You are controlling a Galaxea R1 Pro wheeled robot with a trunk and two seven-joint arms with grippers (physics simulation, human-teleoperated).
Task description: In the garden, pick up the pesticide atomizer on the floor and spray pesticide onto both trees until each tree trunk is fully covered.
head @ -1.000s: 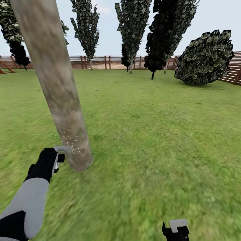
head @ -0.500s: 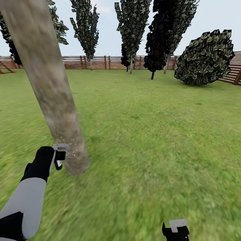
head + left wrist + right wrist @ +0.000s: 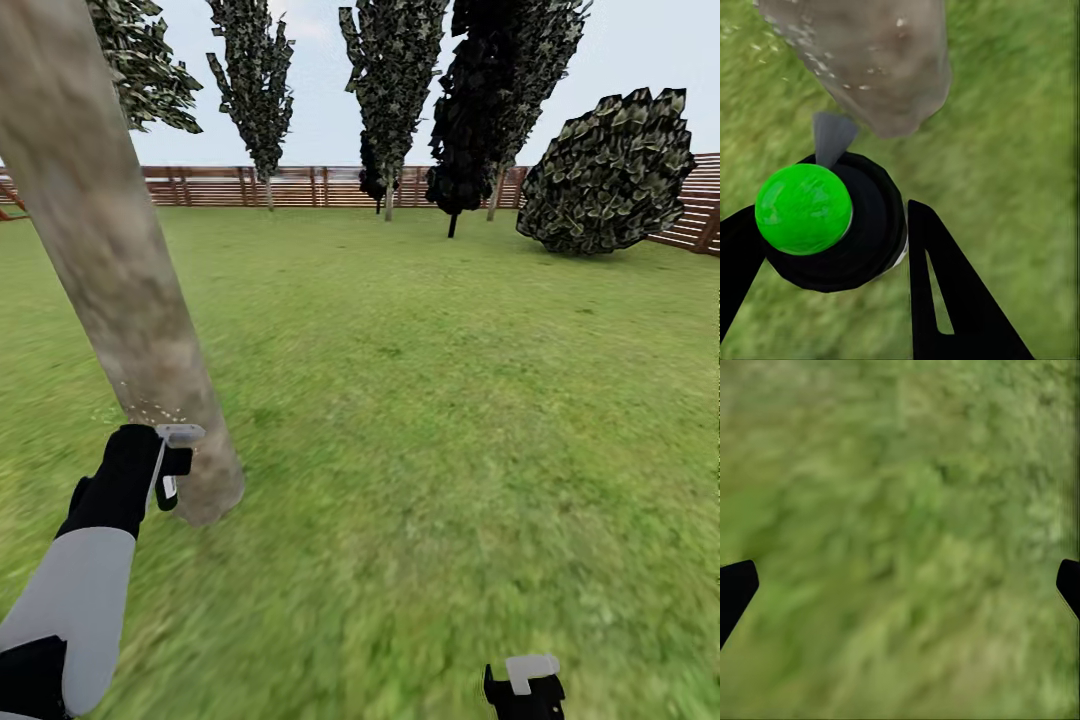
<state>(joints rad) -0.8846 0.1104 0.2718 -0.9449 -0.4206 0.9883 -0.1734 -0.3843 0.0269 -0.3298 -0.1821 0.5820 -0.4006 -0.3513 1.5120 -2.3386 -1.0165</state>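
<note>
Because the job is to coat the bark, the left gripper (image 3: pixel 832 247) is clamped on the atomizer (image 3: pixel 832 225), a black bottle with a green ball on top, its grey nozzle aimed at the foot of the trunk (image 3: pixel 110 260) just ahead. From the head camera that gripper (image 3: pixel 168 465) sits at the near left, right beside the trunk's base, close enough for the spray to land; fine white specks dot the bark just above it, which suggests the lower trunk is being covered while the bark higher up looks bare. I would judge the spraying far from done, with the second tree not yet reached.

At the near right the right gripper (image 3: pixel 525 685) hangs idle over the grass (image 3: pixel 450 420), its fingers spread wide and holding nothing, kept out of the way.

Underfoot is a soft green lawn, flat and open. Farther off stand tall dark trees (image 3: pixel 395 90) and a round bush (image 3: pixel 610 170) to the right, and a brown slatted fence (image 3: pixel 300 186) closes the far edge of the garden under a pale sky.
</note>
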